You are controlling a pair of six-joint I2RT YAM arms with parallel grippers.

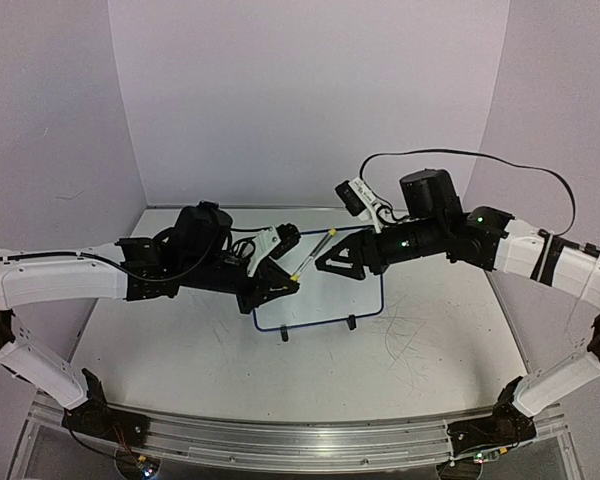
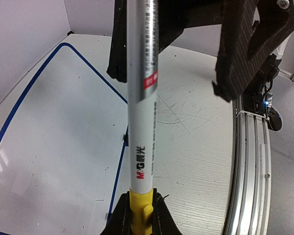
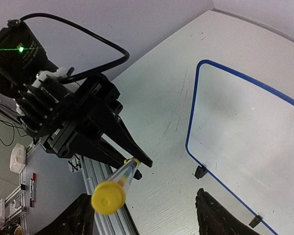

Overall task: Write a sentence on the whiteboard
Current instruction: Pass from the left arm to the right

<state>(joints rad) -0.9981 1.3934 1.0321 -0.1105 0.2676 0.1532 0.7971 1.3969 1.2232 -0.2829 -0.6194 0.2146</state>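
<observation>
The marker (image 2: 143,98) has a white barrel and a yellow cap (image 2: 139,215). My left gripper (image 2: 139,223) is shut on that cap and holds the marker (image 1: 315,252) up in front of the whiteboard (image 1: 325,300). My right gripper (image 3: 142,198) is open, with one finger on each side of the marker's yellow far end (image 3: 109,197), which sits close to the left finger (image 3: 78,215). The blue-rimmed whiteboard (image 3: 250,132) stands up behind both grippers (image 2: 54,147). Its white face looks blank, and the sentence is not in view.
Grey scribble marks (image 1: 410,335) cover the tabletop to the right of the board. An aluminium rail (image 1: 300,440) runs along the near edge. Purple walls close in the back and both sides. A black cable (image 1: 500,160) loops above the right arm.
</observation>
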